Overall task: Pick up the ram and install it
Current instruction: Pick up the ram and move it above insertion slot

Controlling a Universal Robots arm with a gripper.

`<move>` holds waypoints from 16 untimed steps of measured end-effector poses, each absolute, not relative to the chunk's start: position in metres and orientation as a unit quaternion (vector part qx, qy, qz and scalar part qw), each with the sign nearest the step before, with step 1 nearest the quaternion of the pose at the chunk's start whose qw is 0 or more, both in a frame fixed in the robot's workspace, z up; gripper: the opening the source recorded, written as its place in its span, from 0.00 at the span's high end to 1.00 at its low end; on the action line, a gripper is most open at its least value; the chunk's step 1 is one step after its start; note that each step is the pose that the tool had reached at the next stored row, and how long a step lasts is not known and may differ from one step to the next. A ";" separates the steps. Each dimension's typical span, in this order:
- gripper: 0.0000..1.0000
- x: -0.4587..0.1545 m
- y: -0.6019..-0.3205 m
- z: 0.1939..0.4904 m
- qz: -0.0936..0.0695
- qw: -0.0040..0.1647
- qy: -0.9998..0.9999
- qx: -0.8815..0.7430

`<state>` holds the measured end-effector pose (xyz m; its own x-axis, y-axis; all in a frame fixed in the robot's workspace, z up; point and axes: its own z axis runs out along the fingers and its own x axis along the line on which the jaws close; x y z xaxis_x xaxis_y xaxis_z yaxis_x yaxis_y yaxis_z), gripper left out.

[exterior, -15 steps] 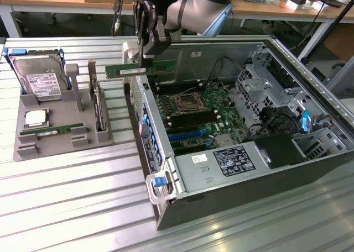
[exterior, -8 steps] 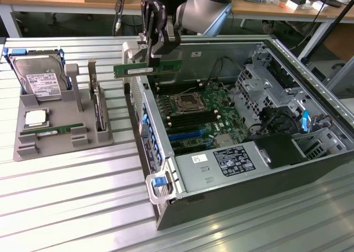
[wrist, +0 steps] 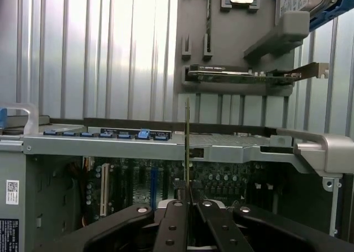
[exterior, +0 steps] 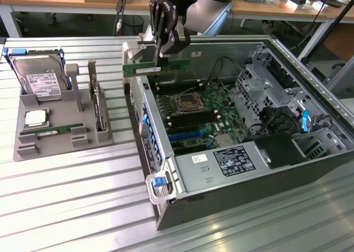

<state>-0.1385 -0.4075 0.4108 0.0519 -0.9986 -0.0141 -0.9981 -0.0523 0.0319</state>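
My gripper (exterior: pixel 164 55) is shut on the ram (exterior: pixel 157 68), a long thin green board held level on its long edge. It hangs above the far side of the open computer case (exterior: pixel 232 208), over the left wall and the motherboard (exterior: pixel 199 111). The wrist view shows the ram (wrist: pixel 187 147) edge-on as a thin line rising from between the black fingers (wrist: pixel 171 224) of my gripper (wrist: pixel 188 206). Below it lie the black memory slots (exterior: pixel 193 119) beside the processor socket (exterior: pixel 185 103). A second green stick (exterior: pixel 52 131) lies in the grey holder (exterior: pixel 55 148).
On the exterior view's left, the grey holder also carries a hard drive (exterior: pixel 38 78), a processor chip (exterior: pixel 36 117) and an upright expansion card (exterior: pixel 98 105). Inside the case are a power supply (exterior: pixel 221 166), drive cages (exterior: pixel 265 80) and cables. A ribbed metal table (exterior: pixel 72 208) surrounds everything.
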 end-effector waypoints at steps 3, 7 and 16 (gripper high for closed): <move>0.88 -0.131 -0.407 0.411 -0.016 0.007 -0.688 0.725; 0.88 -0.120 -0.407 0.411 -0.016 0.007 -0.688 0.725; 0.88 -0.092 -0.407 0.411 -0.016 0.007 -0.688 0.725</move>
<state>-0.0924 -0.4075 0.4109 0.0519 -0.9986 -0.0140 -0.9981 -0.0523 0.0320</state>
